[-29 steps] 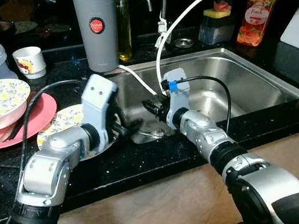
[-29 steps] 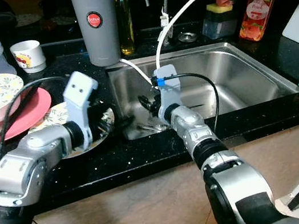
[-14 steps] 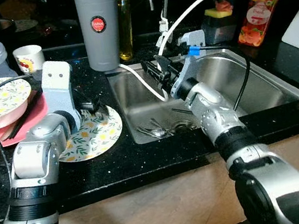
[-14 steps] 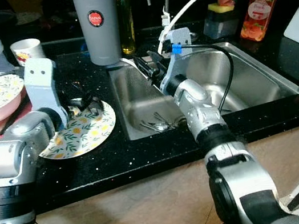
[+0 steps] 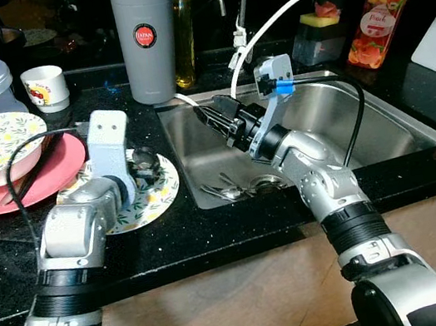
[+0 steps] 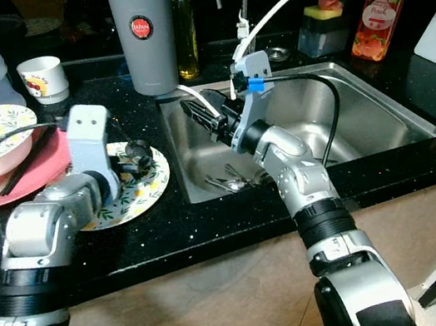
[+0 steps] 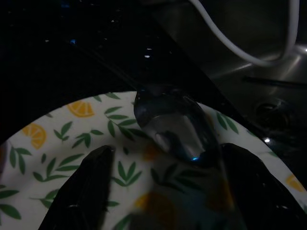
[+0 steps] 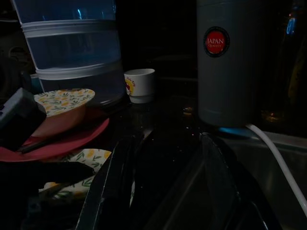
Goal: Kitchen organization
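White hose [image 5: 263,33] and grey canister [image 5: 146,40] crowd the sink's [image 5: 381,130] back-left corner; its right half lies open beyond the cutlery [image 5: 231,188].

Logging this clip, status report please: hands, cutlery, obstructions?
Left hand open over lemon plate, spoon between fingers. Right hand open above sink, empty. Cutlery in sink.

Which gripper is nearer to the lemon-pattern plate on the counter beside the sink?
Left. The left gripper hovers over the plate; the right gripper is over the sink.
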